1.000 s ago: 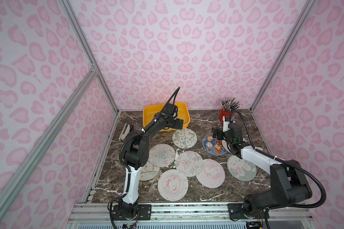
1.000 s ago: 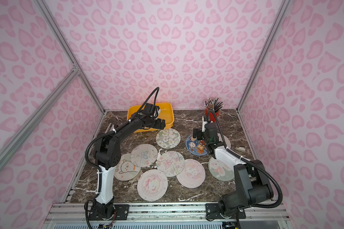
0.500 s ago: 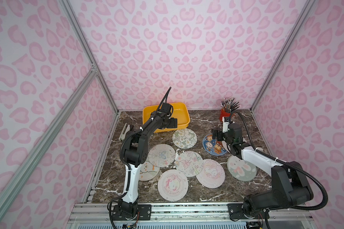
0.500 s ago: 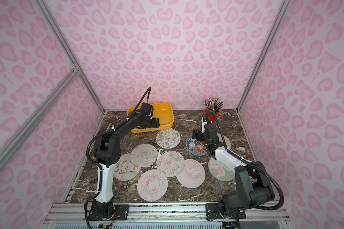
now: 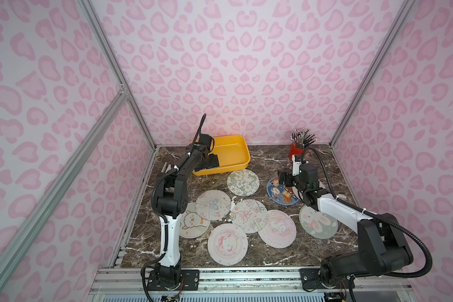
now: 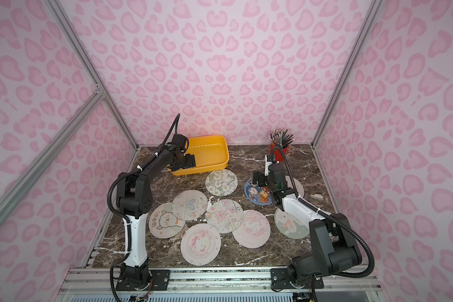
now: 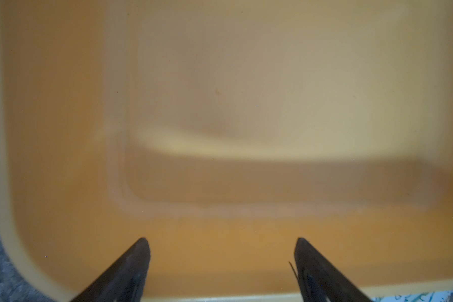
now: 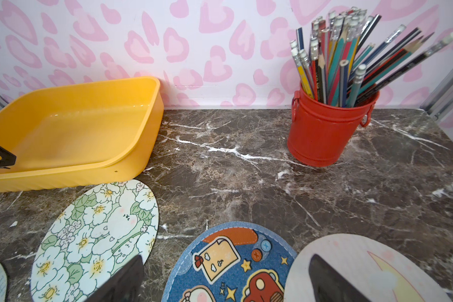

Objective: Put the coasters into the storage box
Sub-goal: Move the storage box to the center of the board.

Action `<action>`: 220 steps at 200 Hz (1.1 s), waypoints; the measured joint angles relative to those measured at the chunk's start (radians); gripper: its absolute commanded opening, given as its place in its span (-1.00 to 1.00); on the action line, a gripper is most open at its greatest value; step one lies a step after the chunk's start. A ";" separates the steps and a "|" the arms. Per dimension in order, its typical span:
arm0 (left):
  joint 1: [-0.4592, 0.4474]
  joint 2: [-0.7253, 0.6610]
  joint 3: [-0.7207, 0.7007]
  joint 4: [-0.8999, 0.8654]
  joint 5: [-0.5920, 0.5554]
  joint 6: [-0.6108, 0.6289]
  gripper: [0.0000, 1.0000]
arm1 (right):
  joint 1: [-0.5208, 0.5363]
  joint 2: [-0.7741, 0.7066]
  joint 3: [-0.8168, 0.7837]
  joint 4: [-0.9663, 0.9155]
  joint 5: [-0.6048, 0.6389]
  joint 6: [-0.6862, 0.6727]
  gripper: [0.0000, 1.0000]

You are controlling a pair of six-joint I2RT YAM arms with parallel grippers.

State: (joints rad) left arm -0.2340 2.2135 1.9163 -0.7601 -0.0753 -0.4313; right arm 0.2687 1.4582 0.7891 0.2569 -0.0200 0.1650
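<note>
Jaws wide, two pairs; nine coasters [image 5: 243,182], one storage box [image 5: 228,169], one cup [image 5: 296,153].

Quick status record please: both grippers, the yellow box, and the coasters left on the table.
left gripper: open, over the storage box, holding nothing
right gripper: open, well above the table by the blue coaster, holding nothing
storage box: no coaster visible inside
coasters: nine on the table, several overlapping
pencil cup: upright, back right of the table

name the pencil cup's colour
The pencil cup is red, clearest in the right wrist view.
</note>
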 measured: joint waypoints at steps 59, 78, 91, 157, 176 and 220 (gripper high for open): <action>0.014 -0.041 -0.058 -0.035 -0.026 -0.031 0.72 | 0.005 -0.008 -0.010 0.003 0.001 0.000 0.98; 0.014 -0.059 -0.082 -0.047 -0.027 -0.038 0.71 | 0.008 -0.008 -0.010 0.003 0.001 0.000 0.98; 0.014 -0.070 -0.096 -0.052 -0.030 -0.038 0.70 | 0.011 -0.008 -0.010 0.003 0.001 0.001 0.98; 0.014 -0.129 -0.161 -0.057 -0.037 -0.045 0.69 | 0.026 -0.003 -0.006 0.000 0.001 0.008 0.98; 0.014 -0.148 -0.182 -0.055 -0.037 -0.046 0.69 | 0.030 0.000 0.002 -0.005 0.002 0.011 0.98; -0.041 -0.292 -0.287 0.026 -0.027 -0.042 0.74 | 0.040 0.055 0.059 -0.030 -0.015 0.027 0.98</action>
State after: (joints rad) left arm -0.2749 1.9217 1.6291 -0.7338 -0.1020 -0.4732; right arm 0.3088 1.5127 0.8478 0.2268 -0.0349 0.1925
